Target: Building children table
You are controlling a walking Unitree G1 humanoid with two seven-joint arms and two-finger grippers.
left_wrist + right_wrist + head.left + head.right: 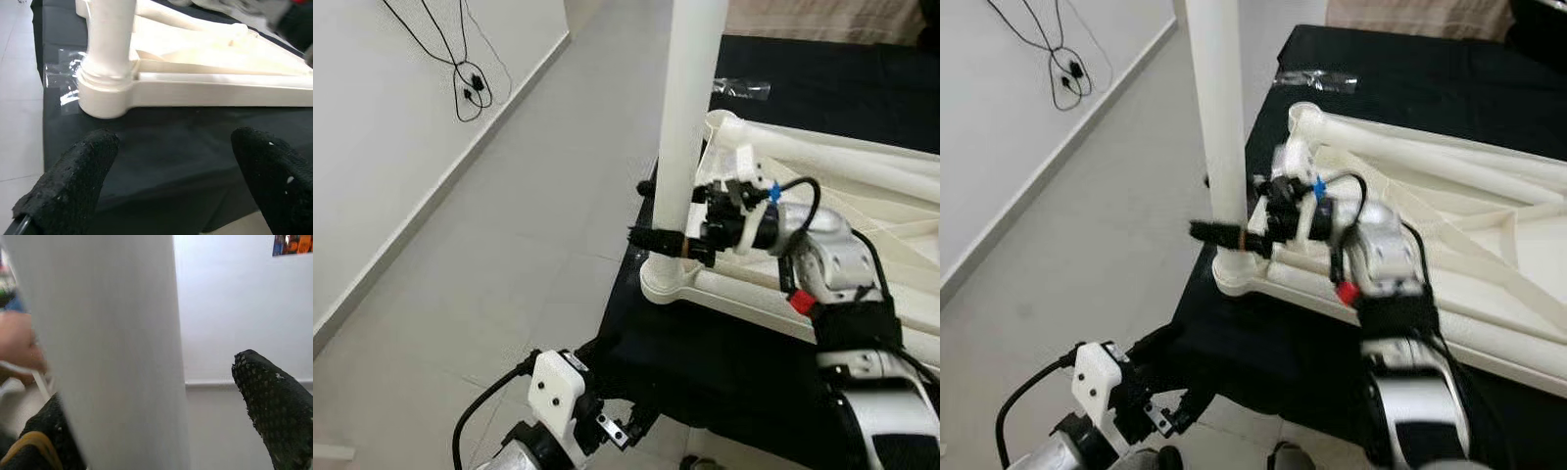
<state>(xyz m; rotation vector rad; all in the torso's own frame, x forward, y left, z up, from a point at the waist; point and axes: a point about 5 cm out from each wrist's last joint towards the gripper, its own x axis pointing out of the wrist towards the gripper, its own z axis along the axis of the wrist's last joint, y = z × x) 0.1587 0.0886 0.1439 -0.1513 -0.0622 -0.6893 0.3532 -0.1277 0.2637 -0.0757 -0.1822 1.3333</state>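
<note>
Right gripper [658,238] straddles upright white table leg [690,117], no readable markings

head stereo pair looking down, wrist views close on table leg [690,127]

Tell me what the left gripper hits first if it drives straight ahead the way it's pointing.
Probably the white table frame's near side rail, just right of the corner socket holding the upright leg; depth is unclear.
</note>
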